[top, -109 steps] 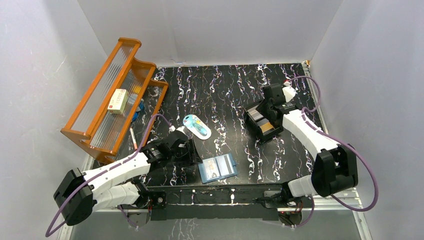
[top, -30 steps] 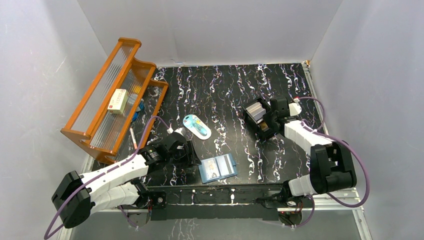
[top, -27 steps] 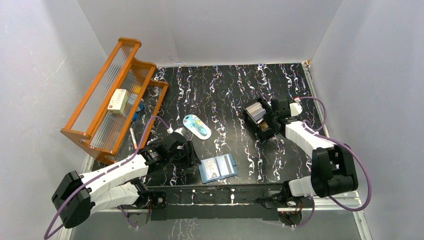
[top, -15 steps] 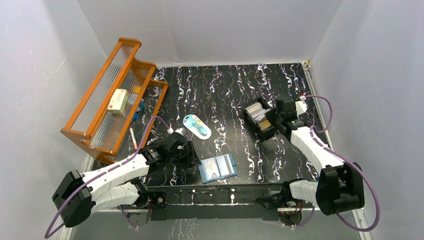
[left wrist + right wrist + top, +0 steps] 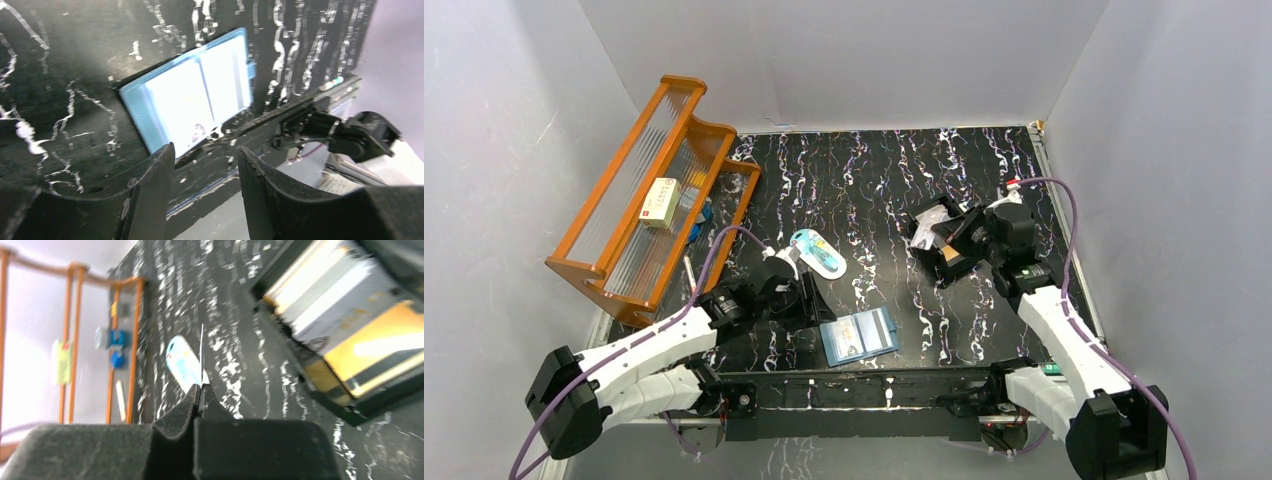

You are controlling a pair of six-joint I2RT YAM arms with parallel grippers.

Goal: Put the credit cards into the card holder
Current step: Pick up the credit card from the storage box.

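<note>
The card holder (image 5: 859, 335) lies open near the table's front edge, light blue inside with clear pockets (image 5: 195, 97). My left gripper (image 5: 810, 302) hovers just left of it, open and holding nothing (image 5: 206, 155). Several credit cards (image 5: 345, 305), pale grey and orange-tan, stand in a black open-topped box (image 5: 952, 262) at the right. My right gripper (image 5: 952, 235) is above that box, shut on one thin pale credit card (image 5: 932, 222). In the right wrist view this card shows edge-on as a thin line (image 5: 201, 355) rising from the closed jaws (image 5: 200, 388).
A light-blue oval item (image 5: 816, 252) lies mid-table between the arms. An orange wooden rack (image 5: 649, 195) stands at the left, with a cream box (image 5: 661, 201) on it. The table's front edge and metal rail (image 5: 300, 107) run just past the card holder.
My right gripper has closed on a card and lifted it off the stack in the black box, its arm drawing back. My left gripper has risen slightly.
</note>
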